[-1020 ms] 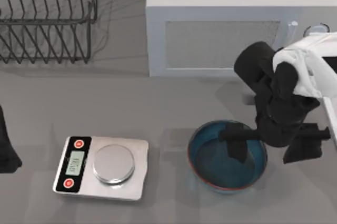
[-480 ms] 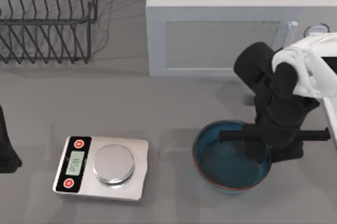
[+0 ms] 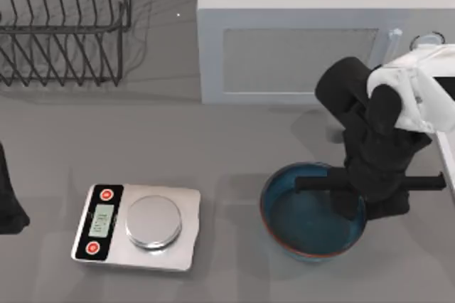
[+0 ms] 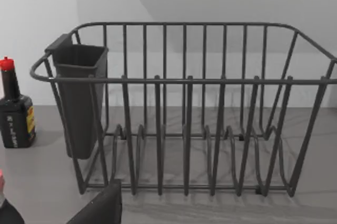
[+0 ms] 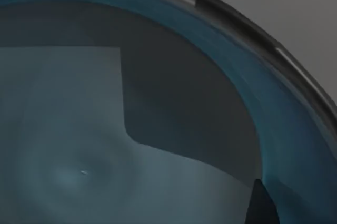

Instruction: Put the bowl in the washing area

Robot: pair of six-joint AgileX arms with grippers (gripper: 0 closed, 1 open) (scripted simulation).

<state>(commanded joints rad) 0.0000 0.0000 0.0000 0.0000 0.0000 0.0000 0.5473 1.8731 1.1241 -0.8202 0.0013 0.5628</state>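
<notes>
A large white boxy cabinet was set along the back of the grey table, a dark wire dish rack at the back left, and a silver kitchen scale with a round plate at the front left. The round, deep bowl, glossy dark blue inside with a thin reddish-brown rim, was placed right of the scale, with the right gripper lowered at its right-hand rim; whether its fingers were clamped on the rim could not be told. The grasping step was judged to be in hand, and a firm hold and a lift towards the rack would be called for next, the left gripper being parked at the left edge.

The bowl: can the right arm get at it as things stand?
Probably yes: the right gripper is already down at the bowl right-hand rim, nothing between them. Whether the fingers grip the rim, I cannot tell.
</notes>
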